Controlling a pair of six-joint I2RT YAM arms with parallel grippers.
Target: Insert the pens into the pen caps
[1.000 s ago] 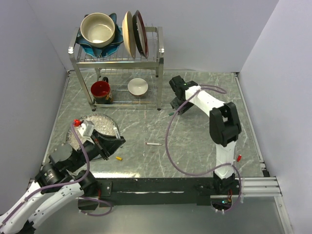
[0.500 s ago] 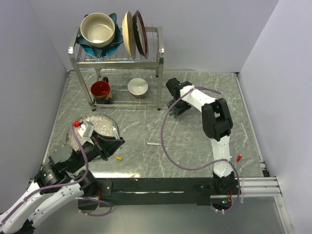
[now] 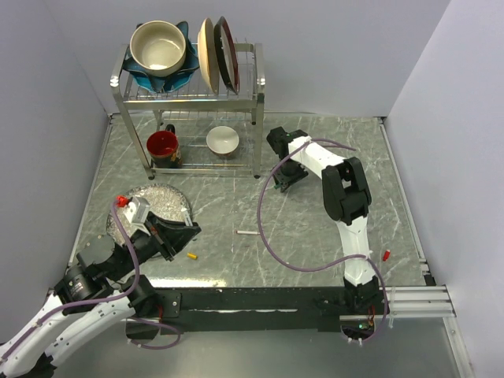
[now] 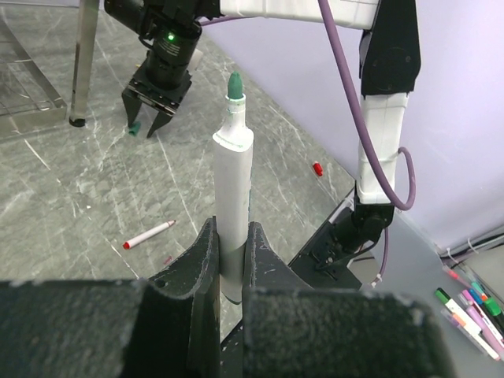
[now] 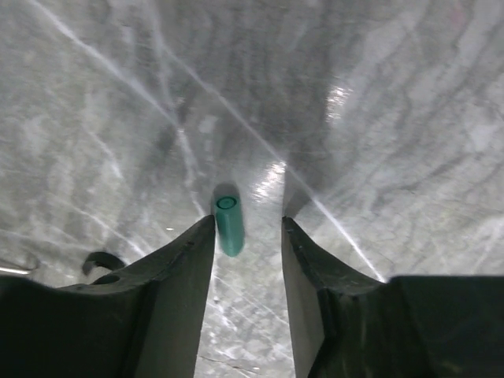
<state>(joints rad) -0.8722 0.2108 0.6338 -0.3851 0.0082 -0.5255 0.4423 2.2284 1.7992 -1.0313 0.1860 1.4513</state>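
My left gripper (image 4: 231,236) is shut on a white pen (image 4: 233,197) with a green tip, held upright; it sits at the near left in the top view (image 3: 172,231). My right gripper (image 5: 248,228) is open, fingers pointing down at the table. The green cap (image 5: 229,224) lies between them, close to the left finger (image 5: 189,260). The right gripper also shows in the top view (image 3: 282,178) and in the left wrist view (image 4: 150,126). A white pen with a red tip (image 3: 249,234) lies mid-table. The yellow-orange cap (image 3: 190,256) lies near my left gripper. The red cap (image 3: 387,254) lies at the right edge. The third pen is out of view.
A metal dish rack (image 3: 256,102) with bowls and plates stands at the back left, with a red mug (image 3: 163,146) and a white bowl (image 3: 223,139) under it. Its leg (image 4: 83,63) is near my right gripper. A silver dish (image 3: 164,198) lies by my left arm.
My right gripper has come down and now sits over the green cap. My left gripper still holds its pen in place.
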